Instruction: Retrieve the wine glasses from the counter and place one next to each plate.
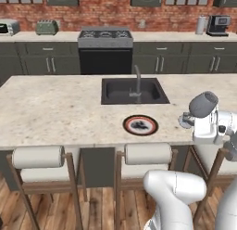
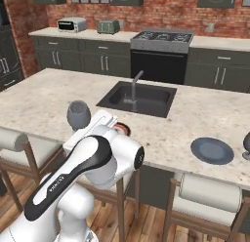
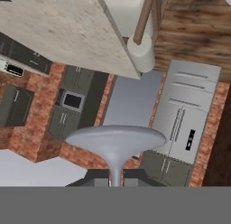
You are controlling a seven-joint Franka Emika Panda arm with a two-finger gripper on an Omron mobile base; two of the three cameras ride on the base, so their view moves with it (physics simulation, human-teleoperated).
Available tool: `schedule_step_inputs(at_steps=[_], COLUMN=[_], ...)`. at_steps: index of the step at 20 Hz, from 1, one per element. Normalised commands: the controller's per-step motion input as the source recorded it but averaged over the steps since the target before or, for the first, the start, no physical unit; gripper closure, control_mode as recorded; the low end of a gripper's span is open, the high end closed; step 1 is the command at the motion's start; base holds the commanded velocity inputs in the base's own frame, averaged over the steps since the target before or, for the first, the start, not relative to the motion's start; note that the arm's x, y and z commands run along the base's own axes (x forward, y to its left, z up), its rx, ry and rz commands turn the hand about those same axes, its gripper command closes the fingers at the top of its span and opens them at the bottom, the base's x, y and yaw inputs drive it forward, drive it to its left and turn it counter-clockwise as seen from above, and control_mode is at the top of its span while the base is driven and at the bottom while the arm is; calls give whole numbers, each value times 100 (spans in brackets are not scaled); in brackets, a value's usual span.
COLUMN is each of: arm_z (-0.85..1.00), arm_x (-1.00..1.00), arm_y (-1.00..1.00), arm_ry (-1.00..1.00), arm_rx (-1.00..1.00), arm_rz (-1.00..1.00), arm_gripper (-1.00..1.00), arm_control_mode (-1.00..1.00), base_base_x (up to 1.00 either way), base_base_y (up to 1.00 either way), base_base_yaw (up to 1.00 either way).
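One wine glass already stood just beside the slate-blue plate, at about its three o'clock, at the picture's edge in the right base view. That half looked done. The second glass was carried aloft, its stem clenched in the gripper, foot showing in the hand view. It hung over the island's near edge, at about three o'clock from the red-rimmed plate, not yet set down.
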Motion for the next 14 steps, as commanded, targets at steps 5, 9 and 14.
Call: schedule_step_inputs(at_steps=[5,9,14], arm_z=[0,0,0], arm_x=[0,0,0], arm_y=[0,0,0], arm_ry=[0,0,0], arm_rx=[0,0,0], arm_rz=[0,0,0], arm_gripper=[100,100,100], arm_control_mode=[100,100,100], base_base_x=[22,4,6], base_base_y=[-4,-5,0], base_base_yaw=[-13,-9,-8])
